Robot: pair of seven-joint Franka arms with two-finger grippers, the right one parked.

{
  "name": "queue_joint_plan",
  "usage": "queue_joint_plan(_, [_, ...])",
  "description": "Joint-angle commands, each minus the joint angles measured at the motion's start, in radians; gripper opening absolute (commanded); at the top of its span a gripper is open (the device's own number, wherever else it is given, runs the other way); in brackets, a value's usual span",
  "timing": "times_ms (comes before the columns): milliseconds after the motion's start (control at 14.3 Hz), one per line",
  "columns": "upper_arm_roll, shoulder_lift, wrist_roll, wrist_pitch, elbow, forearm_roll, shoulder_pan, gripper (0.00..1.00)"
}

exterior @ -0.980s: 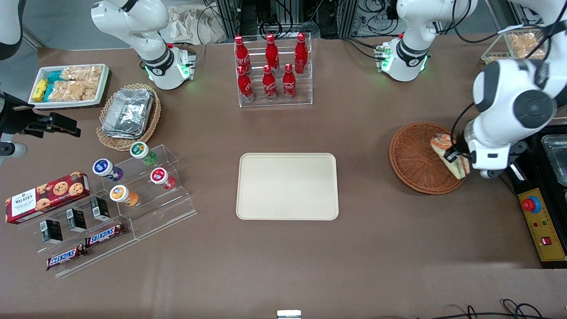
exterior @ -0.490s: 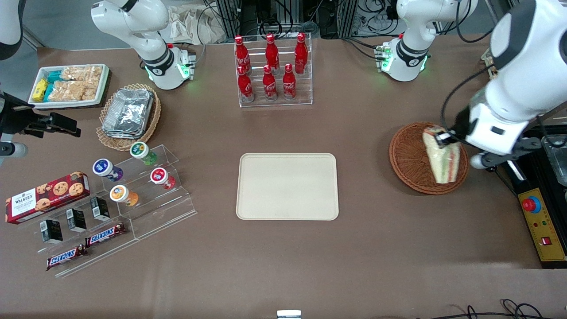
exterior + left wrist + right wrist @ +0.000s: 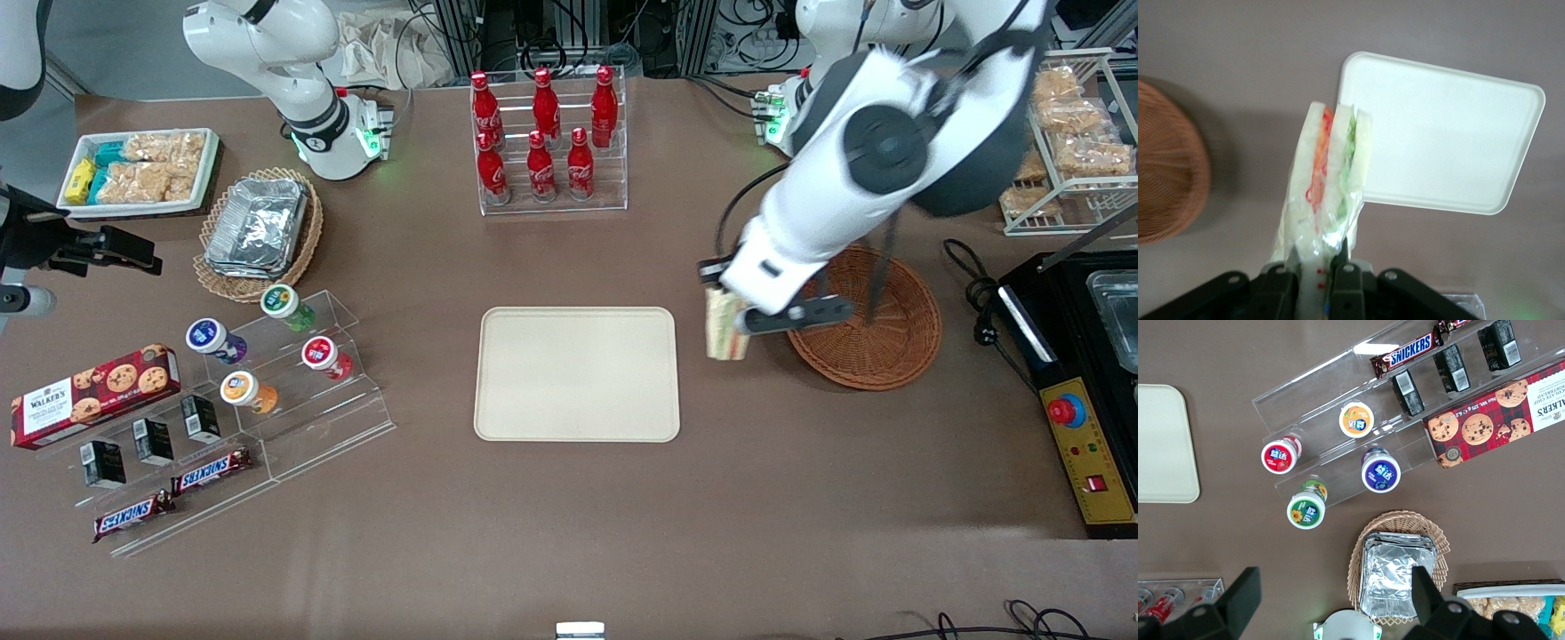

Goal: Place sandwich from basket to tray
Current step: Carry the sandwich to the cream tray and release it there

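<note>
Gripper [image 3: 722,307] clamped on sandwich [image 3: 725,325], airborne between basket [image 3: 889,347] and tray [image 3: 576,373]; tray toward the parked arm's table edge.

My left arm reaches out high over the table, wrist angled down. My gripper [image 3: 1317,283] hangs in the air, fingers [image 3: 1286,288] clamped together on a wrapped wedge.

Brown table [image 3: 533,533] (matte, evenly lit) fills the room's view.
</note>
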Motion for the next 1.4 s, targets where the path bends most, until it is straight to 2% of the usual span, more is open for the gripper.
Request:
queue_joint_plan(0, [-0.001, 0.122, -0.113, 0.163, -0.019, 0.087, -0.076, 0.00])
queue_joint_plan(140, [0.001, 0.188, -0.211, 0.271, -0.051, 0.182, -0.106, 0.00])
queue_joint_plan(280, [0.002, 0.249, -0.273, 0.356, -0.070, 0.243, -0.124, 0.00])
queue_joint_plan(840, [0.007, 0.336, -0.321, 0.500, -0.127, 0.372, -0.124, 0.02])
queue_joint_plan(910, [0.007, 0.340, -0.313, 0.503, -0.130, 0.395, -0.121, 0.22])
queue_joint_plan(980, [0.007, 0.355, -0.319, 0.510, -0.128, 0.426, -0.121, 0.48])
queue_joint_plan(1050, [0.007, 0.357, -0.325, 0.532, -0.130, 0.429, -0.121, 0.94])
queue_joint_plan(1120, [0.005, 0.354, -0.350, 0.533, -0.128, 0.423, -0.118, 1.00])
queue_joint_plan(1330, [0.005, 0.345, -0.417, 0.533, -0.118, 0.420, -0.115, 1.00])
